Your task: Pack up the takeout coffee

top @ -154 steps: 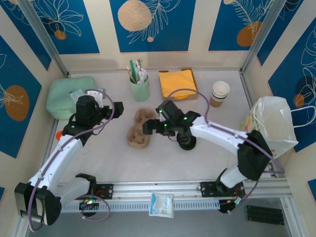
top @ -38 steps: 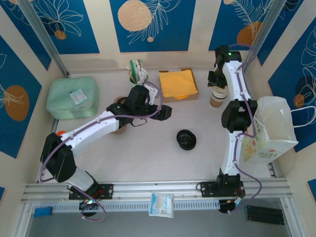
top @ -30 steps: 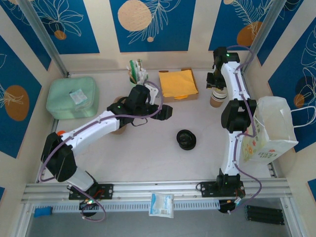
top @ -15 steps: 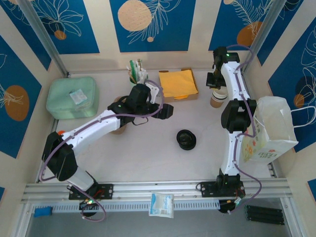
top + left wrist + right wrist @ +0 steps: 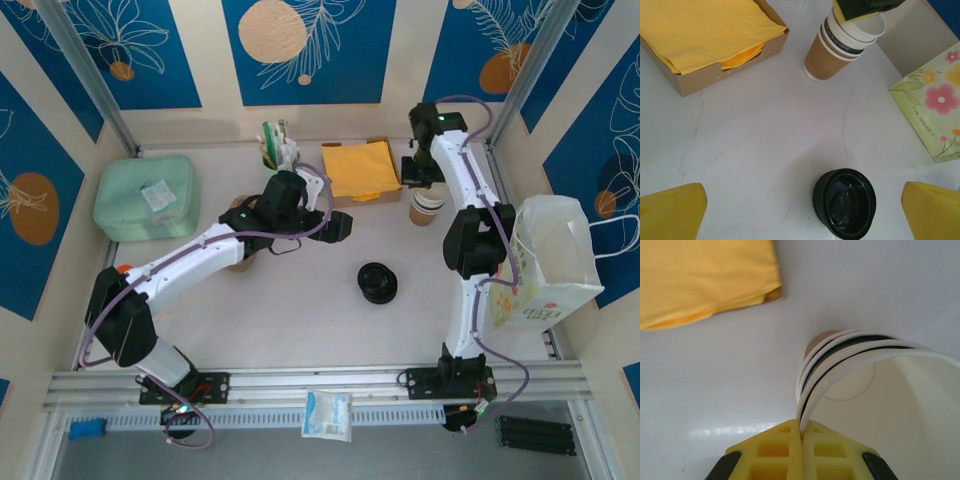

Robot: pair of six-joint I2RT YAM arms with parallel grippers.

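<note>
The takeout coffee cups (image 5: 426,206) stand nested at the back right of the table, white at the rim and brown below. In the left wrist view the stack (image 5: 840,44) leans. My right gripper (image 5: 418,180) comes down on it from above. Its yellow fingers (image 5: 785,450) are shut on the white rim of the top cup (image 5: 875,390), one inside and one outside. My left gripper (image 5: 336,228) hovers open over the middle of the table with nothing between its fingers (image 5: 671,214). It faces the black lids (image 5: 845,202).
A cardboard box of yellow napkins (image 5: 360,170) sits just left of the cups. The stack of black lids (image 5: 377,282) lies mid-table and a flowered bag (image 5: 545,262) stands at the right edge. A green box (image 5: 145,196) and a green utensil cup (image 5: 282,172) are back left. The brown carrier (image 5: 240,263) lies under my left arm.
My right gripper has shut on the top cup's rim and moved left toward the napkin box, taking the cup stack with it. The left arm has barely moved.
</note>
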